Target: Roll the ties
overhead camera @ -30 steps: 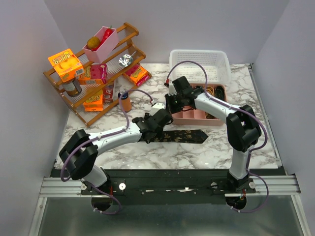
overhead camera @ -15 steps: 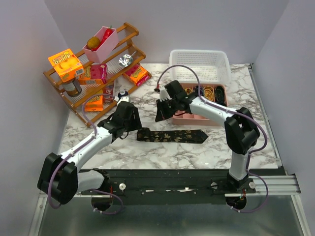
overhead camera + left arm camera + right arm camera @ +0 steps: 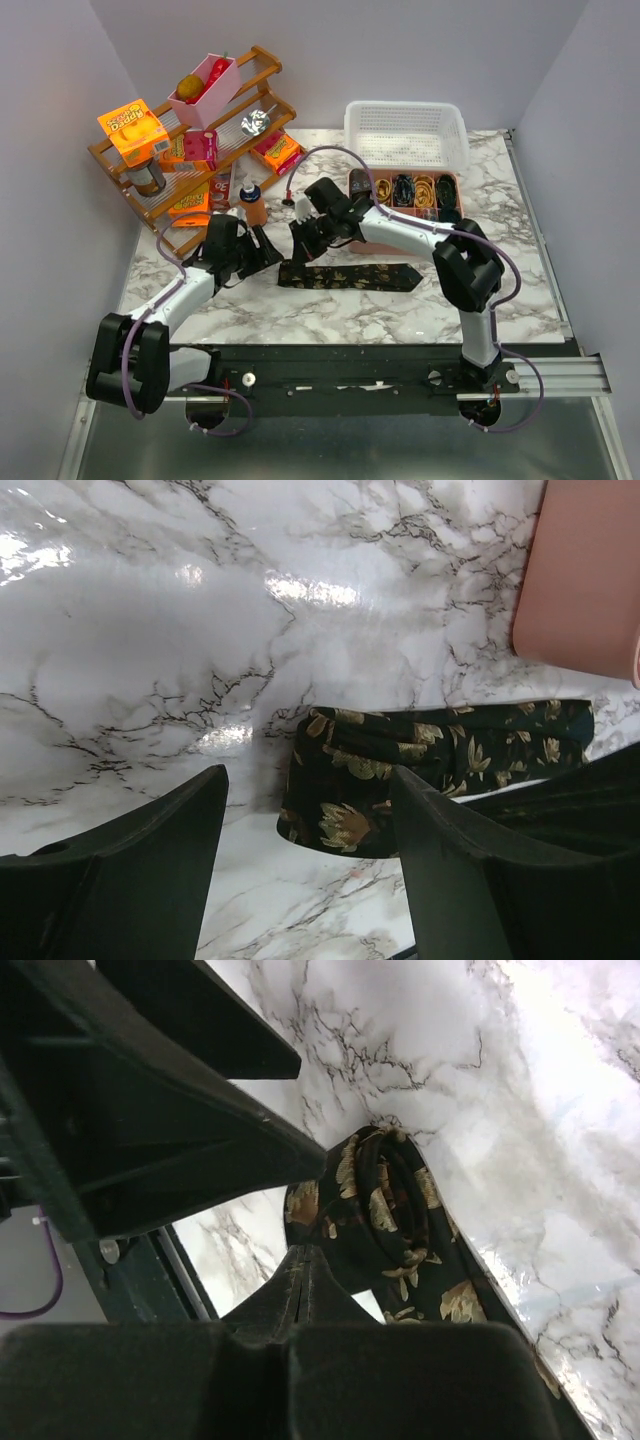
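Under you is a white marble table [image 3: 500, 290] veined in grey, with plain grey walls on three sides.

From the top camera, you have a wooden rack [image 3: 262, 60] of boxes at the back left. A white basket [image 3: 458, 140] stands at the back, and just in front of it is a pink tray [image 3: 395, 249] holding rolled coils [image 3: 425, 188]. A small orange bottle [image 3: 255, 207] stands near the rack. The unrolled tie [image 3: 350, 277] lies flat in front of the tray, running left to right. Your left gripper [image 3: 268, 250] sits just left of the tie's left end. Your right gripper [image 3: 298, 238] reaches across from the tray side to hover just above that same end.

On the left wrist camera, your left fingers [image 3: 150, 850] are spread wide with nothing between them. The tie's end [image 3: 335, 800] lies on the marble ahead of the gap, folded over itself in a loose first turn. The tray's corner [image 3: 590, 570] shows at the upper right.

On the right wrist camera, your right gripper [image 3: 303, 1255] has its fingers pressed together, with only a thin seam between them. Their tip sits right at the edge of the tie's curled end [image 3: 385, 1210], which rests on the marble. You cannot tell from here whether any fabric is nipped in that seam. Dark blurred shapes fill the upper left.
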Tool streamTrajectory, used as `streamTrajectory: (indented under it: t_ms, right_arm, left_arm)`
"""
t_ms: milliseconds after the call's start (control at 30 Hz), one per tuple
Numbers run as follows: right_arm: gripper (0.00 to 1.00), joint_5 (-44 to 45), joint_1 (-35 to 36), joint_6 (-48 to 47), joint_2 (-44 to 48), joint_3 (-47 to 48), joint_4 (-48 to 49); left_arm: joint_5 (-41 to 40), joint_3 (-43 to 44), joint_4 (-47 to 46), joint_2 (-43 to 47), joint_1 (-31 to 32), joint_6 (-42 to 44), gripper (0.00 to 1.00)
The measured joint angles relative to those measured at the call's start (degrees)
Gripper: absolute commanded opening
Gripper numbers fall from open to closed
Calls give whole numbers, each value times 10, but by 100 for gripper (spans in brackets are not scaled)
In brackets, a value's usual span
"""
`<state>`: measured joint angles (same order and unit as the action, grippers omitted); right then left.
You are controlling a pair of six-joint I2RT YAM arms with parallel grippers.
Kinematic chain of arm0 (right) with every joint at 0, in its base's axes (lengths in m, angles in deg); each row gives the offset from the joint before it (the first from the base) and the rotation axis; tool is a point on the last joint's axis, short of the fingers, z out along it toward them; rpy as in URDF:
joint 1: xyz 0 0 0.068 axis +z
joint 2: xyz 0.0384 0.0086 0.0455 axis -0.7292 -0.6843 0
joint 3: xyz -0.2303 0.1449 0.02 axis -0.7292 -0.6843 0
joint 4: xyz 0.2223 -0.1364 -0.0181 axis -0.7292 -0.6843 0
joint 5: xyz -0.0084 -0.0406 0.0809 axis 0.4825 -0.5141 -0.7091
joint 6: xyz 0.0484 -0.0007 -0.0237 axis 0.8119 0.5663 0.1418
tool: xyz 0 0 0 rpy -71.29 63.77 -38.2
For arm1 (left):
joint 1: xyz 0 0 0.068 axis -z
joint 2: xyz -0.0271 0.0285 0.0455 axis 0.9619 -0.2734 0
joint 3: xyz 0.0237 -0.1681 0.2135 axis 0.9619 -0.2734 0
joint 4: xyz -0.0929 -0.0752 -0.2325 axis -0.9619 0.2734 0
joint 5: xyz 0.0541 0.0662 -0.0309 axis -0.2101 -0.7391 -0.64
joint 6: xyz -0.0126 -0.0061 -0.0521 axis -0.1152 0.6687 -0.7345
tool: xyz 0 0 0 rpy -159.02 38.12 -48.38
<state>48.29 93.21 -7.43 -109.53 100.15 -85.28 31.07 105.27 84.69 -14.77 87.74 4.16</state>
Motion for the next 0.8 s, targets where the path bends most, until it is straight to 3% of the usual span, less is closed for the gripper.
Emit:
streamTrajectory:
  t_ms: [433, 800]
  right_arm:
    - [1, 38, 1, -18, -38, 2, -11]
    - [1, 59, 1, -20, -39, -26, -5]
  left_arm:
    - [62, -34, -62, -22, -16, -5, 76]
    - [127, -97, -203, -68, -17, -30, 76]
